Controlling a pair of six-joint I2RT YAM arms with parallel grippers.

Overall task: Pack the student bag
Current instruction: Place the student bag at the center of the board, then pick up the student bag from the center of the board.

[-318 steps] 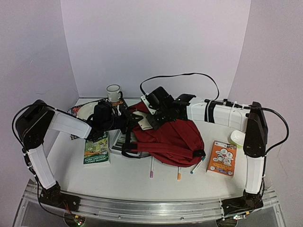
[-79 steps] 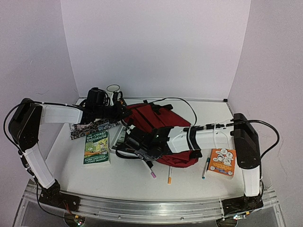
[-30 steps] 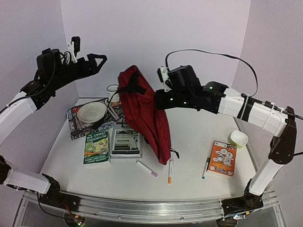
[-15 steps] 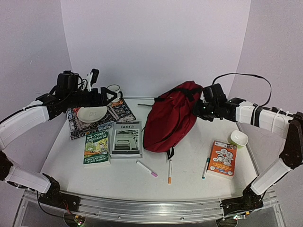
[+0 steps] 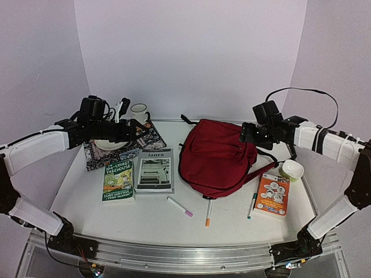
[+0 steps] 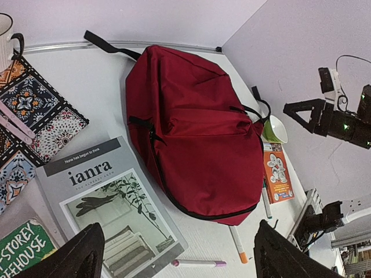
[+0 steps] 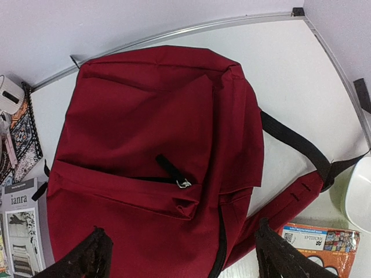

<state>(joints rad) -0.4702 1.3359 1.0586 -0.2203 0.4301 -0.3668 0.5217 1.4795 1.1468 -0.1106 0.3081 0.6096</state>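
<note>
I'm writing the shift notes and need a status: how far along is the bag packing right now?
Done: the student bag lies flat on the table, front up. In hand: nothing; the left gripper and right gripper hover with jaws open. Remaining: apparently everything. The green book, grey book, orange book and markers lie outside the bag.

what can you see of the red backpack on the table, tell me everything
The student bag is a large dark red backpack of soft fabric. It lies flat on the white table, front side up, slumped and creased. Its front pocket has a black zipper with a small metal pull, and another black zipper runs along its side. A black strap trails out at the far end, and a red and black shoulder strap loops out to the right. The open right gripper hovers above it without touching.
</note>
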